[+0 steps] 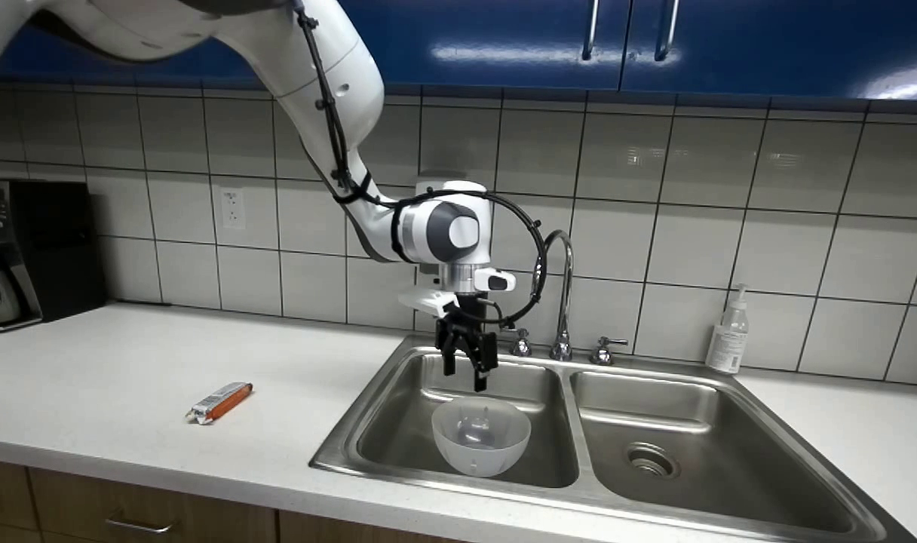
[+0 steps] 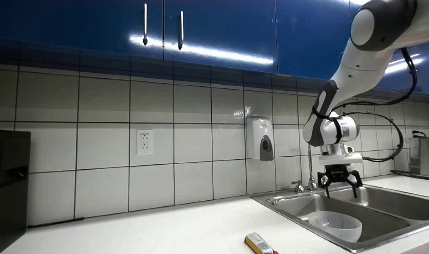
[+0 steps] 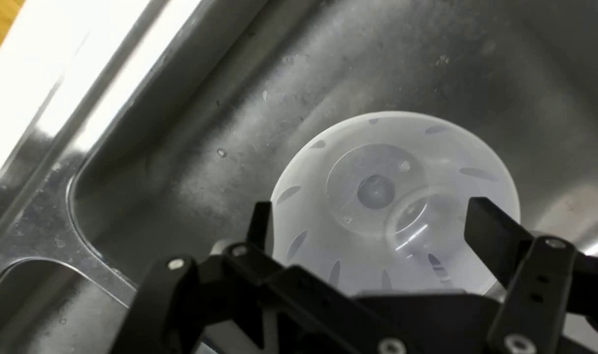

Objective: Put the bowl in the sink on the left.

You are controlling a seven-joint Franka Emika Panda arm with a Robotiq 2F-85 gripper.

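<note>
The translucent white bowl point(image 1: 479, 452) stands upright on the floor of the left basin point(image 1: 391, 422) of the steel sink. It also shows in the basin in an exterior view point(image 2: 336, 227). In the wrist view the bowl point(image 3: 348, 241) fills the middle, with a clear round shape inside that I cannot identify. My black gripper point(image 1: 464, 377) is above the bowl and apart from it. Its two fingers are spread with nothing between them, as an exterior view point(image 2: 342, 195) and the wrist view point(image 3: 370, 216) show. The gripper's body hides the bowl's near edge in the wrist view.
The right basin point(image 1: 700, 483) lies past a steel divider point(image 1: 579, 430). A faucet point(image 1: 566, 302) and its handles rise close behind the gripper. A soap bottle point(image 1: 728, 335) stands at the back right. A wrapped bar point(image 1: 221, 402) lies on the white counter. A coffee maker point(image 1: 44, 249) stands farther left.
</note>
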